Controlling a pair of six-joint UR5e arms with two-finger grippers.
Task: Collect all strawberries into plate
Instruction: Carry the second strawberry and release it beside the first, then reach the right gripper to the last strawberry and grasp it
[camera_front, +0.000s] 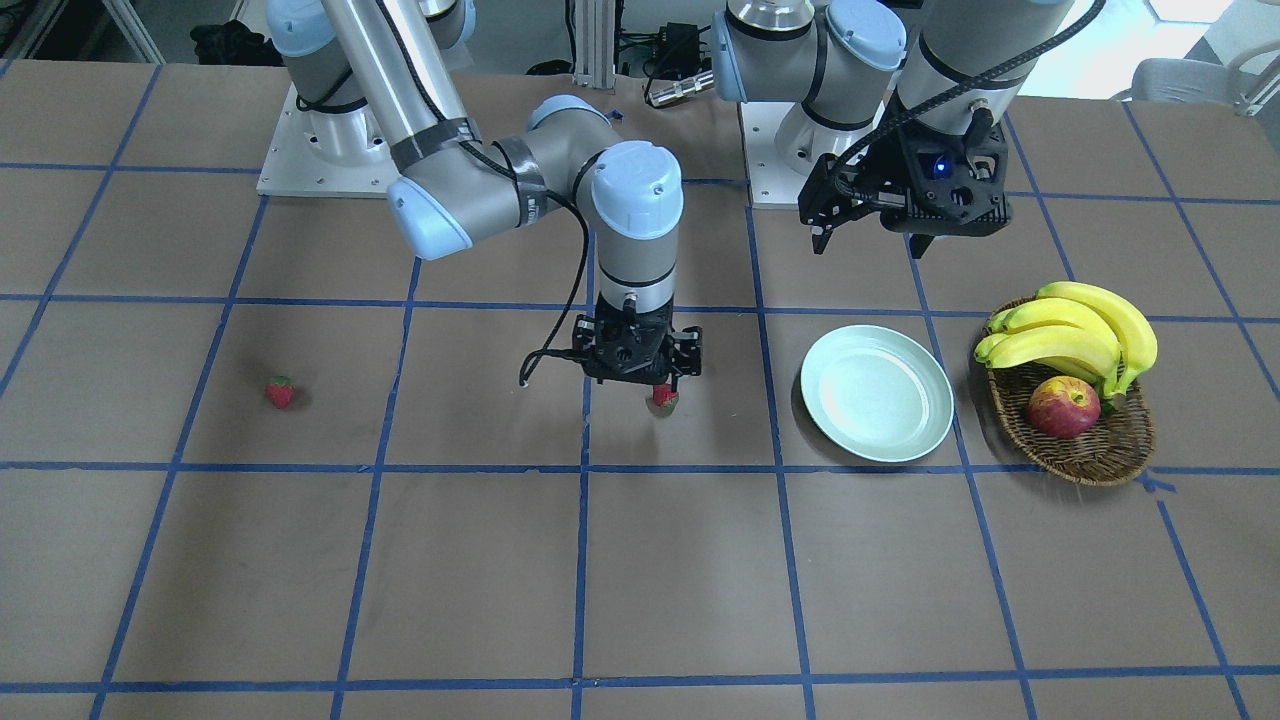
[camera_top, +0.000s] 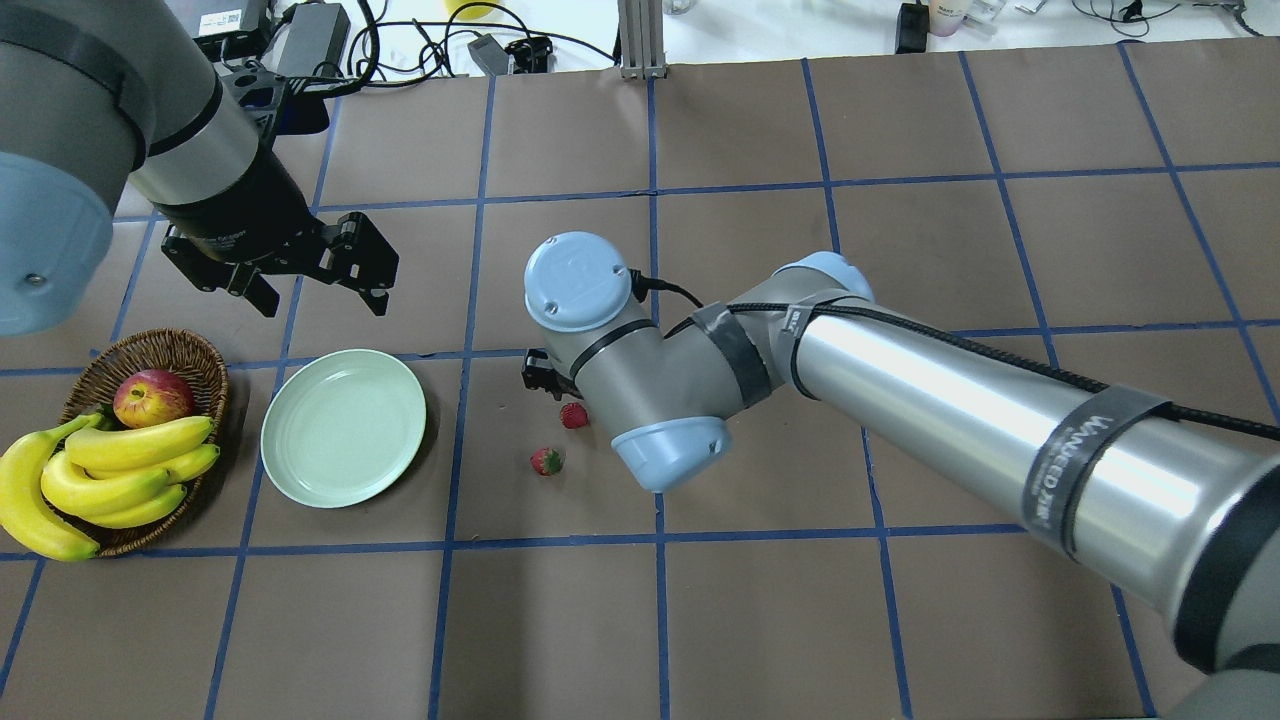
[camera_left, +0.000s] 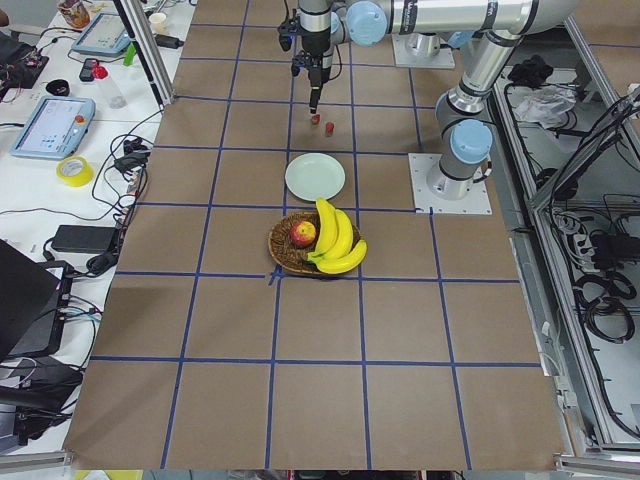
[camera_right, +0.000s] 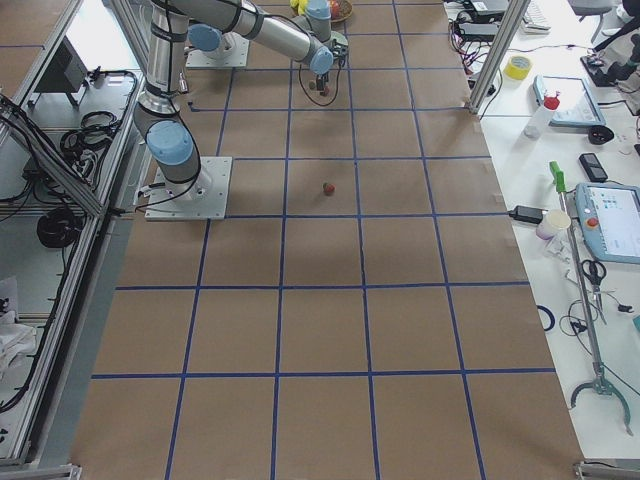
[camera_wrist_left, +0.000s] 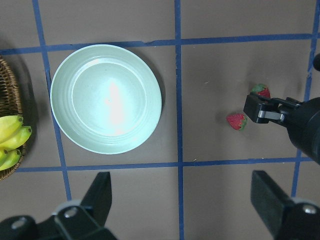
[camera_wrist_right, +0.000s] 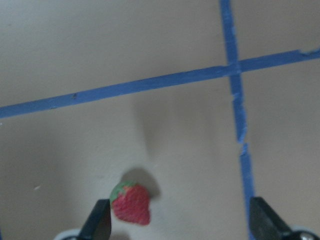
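Observation:
The pale mint plate (camera_front: 876, 392) (camera_top: 343, 427) (camera_wrist_left: 106, 98) lies bare. Two strawberries (camera_top: 573, 415) (camera_top: 546, 461) rest on the table right of it in the overhead view, and they also show in the left wrist view (camera_wrist_left: 237, 121) (camera_wrist_left: 261, 91). My right gripper (camera_front: 645, 378) (camera_wrist_right: 177, 220) hangs open just above them. One strawberry (camera_wrist_right: 131, 202) lies on the table beside its left finger, not gripped. A third strawberry (camera_front: 280, 392) (camera_right: 327, 188) lies far off on my right side. My left gripper (camera_front: 870, 235) (camera_top: 322, 295) (camera_wrist_left: 181, 190) hovers open and empty behind the plate.
A brown wicker basket (camera_front: 1090, 455) (camera_top: 190, 350) holding bananas (camera_front: 1075, 335) and a red-yellow apple (camera_front: 1063, 407) stands just beyond the plate on my left. Blue tape lines grid the brown table.

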